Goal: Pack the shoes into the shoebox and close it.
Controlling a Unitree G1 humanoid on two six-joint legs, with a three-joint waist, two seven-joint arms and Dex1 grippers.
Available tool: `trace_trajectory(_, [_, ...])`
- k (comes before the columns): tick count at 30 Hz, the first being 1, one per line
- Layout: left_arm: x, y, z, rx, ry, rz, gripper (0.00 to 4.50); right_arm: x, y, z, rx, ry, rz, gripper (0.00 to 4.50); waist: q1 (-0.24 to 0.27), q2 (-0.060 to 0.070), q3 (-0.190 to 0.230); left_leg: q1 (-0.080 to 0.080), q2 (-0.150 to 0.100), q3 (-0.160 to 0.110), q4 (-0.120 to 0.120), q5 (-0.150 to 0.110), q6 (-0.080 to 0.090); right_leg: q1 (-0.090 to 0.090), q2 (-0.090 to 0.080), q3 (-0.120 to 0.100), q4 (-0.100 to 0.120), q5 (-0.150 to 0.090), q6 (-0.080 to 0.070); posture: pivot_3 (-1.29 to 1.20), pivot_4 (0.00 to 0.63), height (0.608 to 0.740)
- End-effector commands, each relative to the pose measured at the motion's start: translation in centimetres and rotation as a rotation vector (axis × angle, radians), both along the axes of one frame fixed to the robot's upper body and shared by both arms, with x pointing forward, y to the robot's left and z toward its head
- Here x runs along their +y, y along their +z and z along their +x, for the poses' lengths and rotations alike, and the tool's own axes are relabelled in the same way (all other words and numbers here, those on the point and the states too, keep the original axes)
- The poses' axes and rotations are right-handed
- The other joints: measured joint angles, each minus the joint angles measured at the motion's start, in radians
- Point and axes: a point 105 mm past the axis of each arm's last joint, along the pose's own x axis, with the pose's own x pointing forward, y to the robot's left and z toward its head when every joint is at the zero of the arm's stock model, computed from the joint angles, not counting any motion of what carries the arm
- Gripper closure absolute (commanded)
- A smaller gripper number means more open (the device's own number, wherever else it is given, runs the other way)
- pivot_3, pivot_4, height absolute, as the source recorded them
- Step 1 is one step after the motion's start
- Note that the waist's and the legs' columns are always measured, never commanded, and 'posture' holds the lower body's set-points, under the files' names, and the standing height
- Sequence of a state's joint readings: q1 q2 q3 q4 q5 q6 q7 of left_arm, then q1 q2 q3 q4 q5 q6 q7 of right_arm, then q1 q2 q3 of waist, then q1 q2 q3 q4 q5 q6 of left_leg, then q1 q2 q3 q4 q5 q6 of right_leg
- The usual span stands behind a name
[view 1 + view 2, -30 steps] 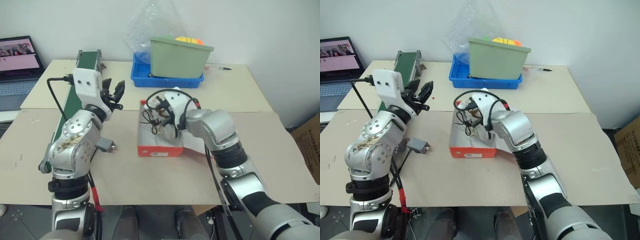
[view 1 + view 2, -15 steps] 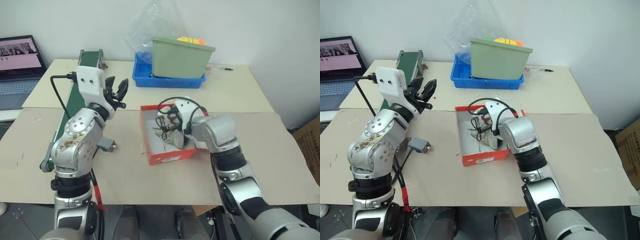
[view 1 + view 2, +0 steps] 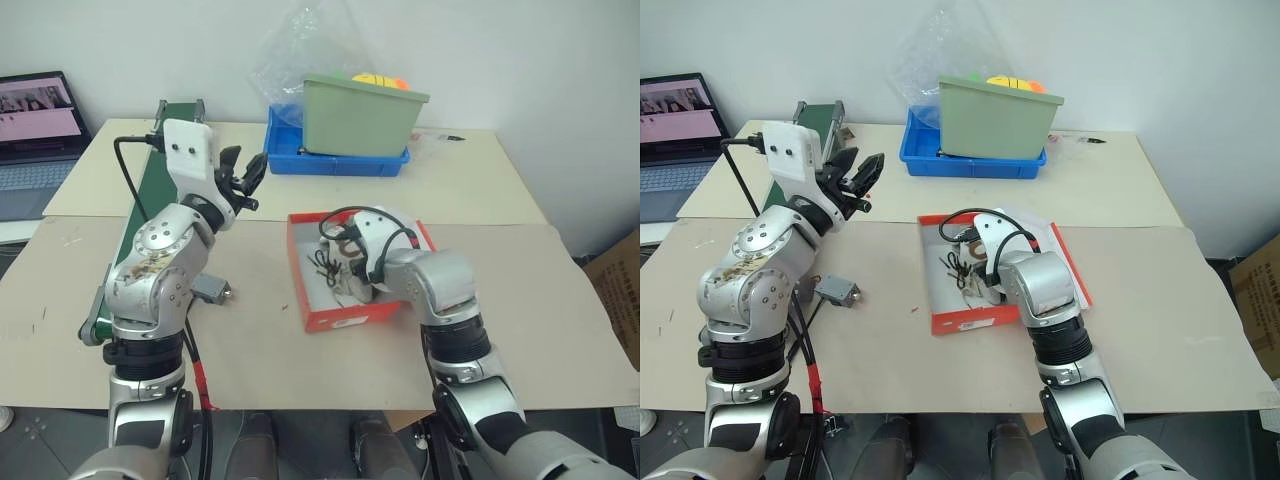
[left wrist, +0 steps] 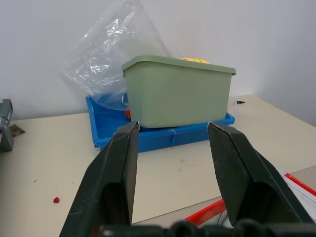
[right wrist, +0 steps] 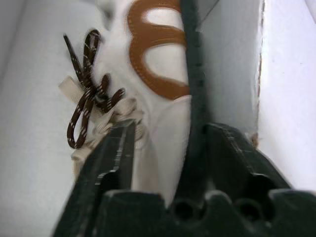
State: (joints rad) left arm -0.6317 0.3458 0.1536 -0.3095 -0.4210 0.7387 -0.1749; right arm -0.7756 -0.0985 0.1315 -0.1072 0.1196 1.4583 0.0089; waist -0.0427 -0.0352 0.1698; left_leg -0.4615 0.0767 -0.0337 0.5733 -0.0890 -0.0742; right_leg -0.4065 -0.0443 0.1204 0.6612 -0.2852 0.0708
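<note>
Right gripper (image 5: pixel 163 148) sits down inside the shoebox (image 3: pixel 340 318) at frame center, fingers (image 5: pixel 116 153) spread apart on either side of a shoe (image 5: pixel 163 74); whether the pads press on it cannot be told. In the right wrist view the shoe's cream side with a brown patch lies between the two fingers, dark laces (image 5: pixel 89 89) sprawled on the white box floor beside it, and the box's white inner wall just beside the far finger. The shoe's black sole runs across that view.

From the head views the shoes (image 3: pixel 345 272) lie in the box, partly hidden by the right wrist, laces (image 3: pixel 955 268) spilling toward the box's left side. How many shoes are in there cannot be told. Box is open, red walls, lid (image 3: pixel 1070 265) lying flat out to the right of it on the cardboard sheet (image 3: pixel 560 330) covering the table.

Left gripper (image 3: pixel 240 180) is in the upper left of center, raised above the table, well apart from the box, fingers (image 4: pixel 113 173) parted and holding nothing. The left wrist view looks between them at a green bin (image 4: pixel 177 91) sitting in a blue tray (image 4: pixel 106 123), a clear plastic bag (image 4: pixel 106 54) behind.

Green conveyor (image 3: pixel 150 190) runs along the left side. Small grey block (image 3: pixel 836 291) lies on the cardboard left of the box. Laptop (image 3: pixel 35 130) at far upper left.
</note>
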Motion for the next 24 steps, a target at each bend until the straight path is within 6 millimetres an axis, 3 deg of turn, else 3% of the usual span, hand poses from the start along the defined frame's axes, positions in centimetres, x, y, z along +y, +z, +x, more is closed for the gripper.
trace_trajectory(1, [-0.2,1.2,-0.3,-0.052,-0.011,0.003,2.17,0.9,4.8,0.3,-0.151,0.060,0.049,0.59,0.000,0.000,0.000,0.000,0.000,0.000,0.000,0.000,0.000,0.000,0.000,0.000,0.000,0.000,0.000,0.00,0.150,0.740])
trace_trajectory(2, [-0.2,1.2,-0.3,-0.053,-0.010,0.001,2.17,1.3,5.7,0.0,-0.177,0.093,0.049,0.12,0.000,0.000,0.000,0.000,0.000,0.000,0.000,0.000,0.000,0.000,0.000,0.000,0.000,0.000,0.000,0.00,0.150,0.740])
trace_trajectory(3, [-0.3,1.2,-0.2,-0.054,-0.011,0.000,2.17,1.2,7.2,0.0,-0.224,0.109,0.051,0.04,0.000,0.000,0.000,0.000,0.000,0.000,0.000,0.000,0.000,0.000,0.000,0.000,0.000,0.000,0.000,0.00,0.150,0.740])
trace_trajectory(5, [-0.3,1.2,-0.2,-0.057,-0.009,-0.003,2.17,0.8,10.0,-0.1,-0.288,0.118,0.082,0.04,0.000,0.000,0.000,0.000,0.000,0.000,0.000,0.000,0.000,0.000,0.000,0.000,0.000,0.000,0.000,0.00,0.150,0.740])
trace_trajectory(7, [-0.1,1.2,-0.2,-0.060,0.001,-0.014,2.17,0.5,13.9,-0.2,-0.396,0.133,0.201,0.04,0.000,0.000,0.000,0.000,0.000,0.000,0.000,0.000,0.000,0.000,0.000,0.000,0.000,0.000,0.000,0.00,0.150,0.740])
trace_trajectory(10, [0.4,1.0,-0.3,-0.060,0.020,-0.017,2.17,0.7,17.3,-1.0,-0.518,0.211,0.342,0.04,0.001,0.000,0.000,0.000,0.000,0.000,0.000,0.000,0.000,0.000,0.000,0.000,0.000,0.000,0.000,0.00,0.150,0.740])
trace_trajectory(12, [1.6,0.7,-0.5,-0.059,0.070,-0.019,2.17,1.1,17.4,-1.8,-0.548,0.353,0.349,0.04,0.000,0.000,0.000,0.000,0.000,0.000,0.000,0.000,0.000,0.000,0.000,0.000,-0.001,0.000,0.000,0.00,0.150,0.740])
trace_trajectory(15, [3.7,0.0,-0.9,-0.051,0.185,0.009,2.17,1.1,15.7,-2.7,-0.539,0.548,0.331,0.04,-0.002,0.000,0.000,0.000,0.000,0.000,0.000,0.000,0.000,0.001,0.000,0.000,-0.001,0.000,0.000,0.00,0.150,0.740])
trace_trajectory(18, [6.7,-0.4,-1.8,-0.052,0.315,-0.003,2.17,1.2,15.8,-3.2,-0.554,0.660,0.432,0.04,-0.009,0.000,0.000,0.000,0.000,0.000,-0.001,0.000,0.000,0.001,0.000,0.000,-0.002,0.000,0.000,0.00,0.150,0.740])
trace_trajectory(24, [13.8,-0.4,-5.9,-0.089,0.604,0.087,2.17,1.1,15.1,-2.3,-0.597,0.809,0.431,0.04,-0.027,0.000,0.000,0.001,0.000,0.001,0.000,0.000,0.000,0.001,0.000,0.001,-0.001,0.000,0.000,0.00,0.150,0.740])
